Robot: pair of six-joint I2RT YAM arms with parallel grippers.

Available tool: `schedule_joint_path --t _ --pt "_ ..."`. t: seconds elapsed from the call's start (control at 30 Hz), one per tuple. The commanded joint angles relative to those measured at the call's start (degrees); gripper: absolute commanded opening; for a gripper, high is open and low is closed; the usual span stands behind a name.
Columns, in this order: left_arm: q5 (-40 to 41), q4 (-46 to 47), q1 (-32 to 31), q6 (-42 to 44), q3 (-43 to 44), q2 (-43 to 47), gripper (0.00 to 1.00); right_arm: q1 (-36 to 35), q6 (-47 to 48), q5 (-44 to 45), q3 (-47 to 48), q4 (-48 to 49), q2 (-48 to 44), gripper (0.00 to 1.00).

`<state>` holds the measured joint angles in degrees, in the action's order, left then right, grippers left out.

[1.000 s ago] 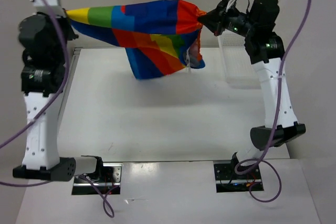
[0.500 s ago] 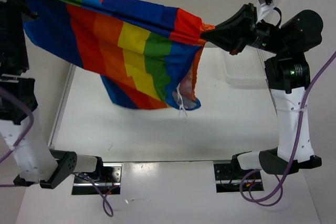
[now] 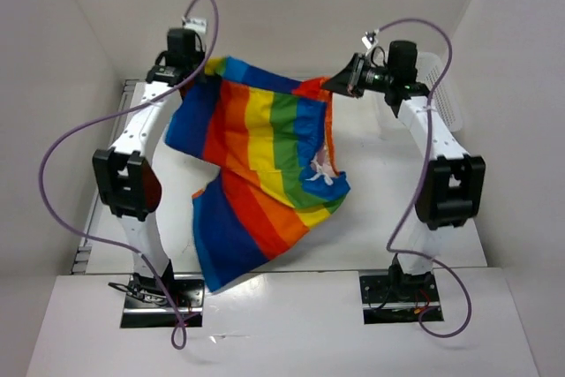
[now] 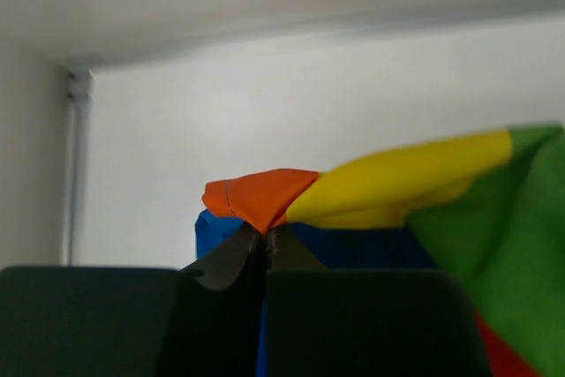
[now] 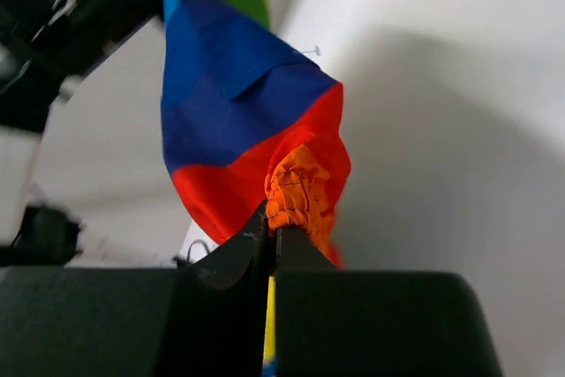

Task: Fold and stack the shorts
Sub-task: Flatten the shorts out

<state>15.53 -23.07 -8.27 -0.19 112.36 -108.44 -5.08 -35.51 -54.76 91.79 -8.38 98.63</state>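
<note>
L gripper (image 3: pixel 208 68) is pinched tight on one top corner of the shorts (image 3: pixel 265 152). R gripper (image 3: pixel 335 84) pinches the other top corner. Shorts hang spread btwn them, low end down by the table (image 3: pixel 388 209) near edge.

The shorts (image 3: pixel 265 152) carry broad stripes of blue, red, orange, yellow and green. The arms (image 3: pixel 141 134) are white and black, the cables (image 3: pixel 41 174) purple, and the table (image 3: pixel 380 227) and upper-right basket (image 3: pixel 450 108) white.
</note>
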Motion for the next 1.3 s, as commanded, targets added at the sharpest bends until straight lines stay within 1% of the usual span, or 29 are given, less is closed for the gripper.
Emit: schedule_joint_path --t 0.0,0.1,0.23,0.3,0.33,0.4,0.43,0.47,0.53,0.57,0.6,0.63,0.67,0.7,0.73,0.77,0.87,0.9,0.93,0.97,1.0,1.03,1.07,1.1,1.13,1.17,1.2,1.23,1.27 --pt "-2.25 2.94 1.41 0.19 -3.18 -1.4 0.0 1.74 -0.01 7.38 -1.26 -0.32 3.13 0.0" --pt "-2.26 5.75 1.42 0.19 -5.3 -5.98 0.0 1.74 0.0 10.63 -1.26 -0.85 9.72 0.0" --pt "-2.26 7.42 1.94 0.19 -6.1 -10.64 0.0 1.74 1.41 19.93 4.17 -3.48 17.55 0.0" --pt "-2.26 7.43 1.94 0.19 -5.57 -12.84 0.0 1.74 0.8 22.67 6.64 -4.19 21.15 0.01" --pt "-2.26 8.03 1.94 0.19 -4.87 -13.45 0.0 1.74 0.79 25.47 9.26 -4.71 22.12 0.06" --pt "-2.26 8.57 1.94 0.19 -4.34 -15.3 0.0 1.74 -0.09 27.86 12.43 -5.5 25.2 0.11" --pt "-2.26 9.44 1.94 0.19 -3.47 -15.92 0.0 1.74 -0.61 28.74 16.02 -6.2 26.17 0.14" --pt "-2.26 11.01 1.94 0.19 -2.15 -17.05 0.0 1.74 -0.62 29.97 17.88 -6.21 27.13 0.27" --pt "-1.73 13.39 2.47 0.19 -0.83 -18.2 0.0 1.74 -0.62 31.11 24.01 -6.74 29.95 0.34" --pt "-1.03 15.49 2.47 0.19 0.05 -19.43 0.04 1.13 -0.01 32.16 26.05 -6.74 30.82 0.56" --pt "0.19 16.56 2.47 0.19 1.36 -19.44 0.29 0.43 0.87 32.17 29.64 -7.26 31.62 0.7" --pt "0.73 18.05 2.47 0.19 1.37 -20.05 0.53 0.42 2.88 32.78 30.89 -7.26 31.62 0.79" --pt "1.86 18.06 2.47 0.19 1.98 -20.05 0.67 -0.1 4.03 33.49 31.78 -7.78 31.62 0.81" --pt "2.39 18.06 2.47 0.19 2.86 -19.53 0.76 -0.1 5.61 33.49 31.79 -7.79 30.23 0.82" --pt "2.4 15.97 2.47 0.19 3.57 -18.48 0.9 -0.1 9.1 33.49 31.79 -8.57 29.0 0.82" --pt "3.1 14.21 2.47 0.19 4.36 -17.77 0.93 -0.63 10.53 35.06 30.65 -9.1 27.51 0.82" --pt "3.72 4.55 0.28 0.19 4.89 -13.3 0.98 -0.63 18.17 39.81 22.93 -12.0 20.04 0.8" --pt "3.72 1.39 -0.6 0.19 3.76 -11.72 0.98 -0.63 20.89 41.82 16.82 -12.53 17.93 0.78" --pt "1.28 -5.86 -2.87 0.19 2.09 -7.79 0.98 -0.63 23.44 43.32 13.54 -13.32 13.56 0.76" --pt "-0.66 -9.07 -4.19 0.19 -0.27 -5.4 0.98 -0.63 26.51 45.16 10.11 -13.33 11.52 0.73" --pt "-2.15 -11.62 -5.69 0.19 -7.86 -2.94 0.97 -0.63 28.02 47.88 3.73 -14.02 9.84 0.65" --pt "-3.74 -14.78 -7.44 0.19 -12.64 2.05 0.97 -0.63 29.95 48.86 0.79 -14.03 6.7 0.62" --pt "-4.53 -16.03 -11.29 0.19 -17.47 4.62 0.95 -1.68 34.49 50.18 -4.72 -14.03 5.36 0.6" --pt "-5.67 -17.35 -13.24 0.19 -26.48 6.91 0.94 -3.6 37.06 53.32 -7.3 -14.03 4.48 0.59" --pt "-8.73 -19.19 -15.26 0.19 -30.49 11.28 0.92 -4.66 39.7 54.66 -9.5 -12.55 2.99 0.59" --pt "-10.15 -19.21 -19.11 0.19 -34.01 13.06 0.92 -5.54 42.77 56.07 -13.44 -11.93 2.97 0.59" --pt "-10.95 -19.21 -21.06 0.19 -37.09 15.61 0.92 -6.08 42.8 57.12 -14.7 -11.31 2.97 0.59" --pt "-11.48 -19.21 -23.08 0.19 -41.99 16.33 0.92 -6.08 42.8 57.14 -15.4 -11.31 2.97 0.59" --pt "-11.49 -18.16 -26.58 0.19 -43.78 16.33 0.94 -6.08 43.41 57.14 -16.02 -10.7 4.19 0.59"
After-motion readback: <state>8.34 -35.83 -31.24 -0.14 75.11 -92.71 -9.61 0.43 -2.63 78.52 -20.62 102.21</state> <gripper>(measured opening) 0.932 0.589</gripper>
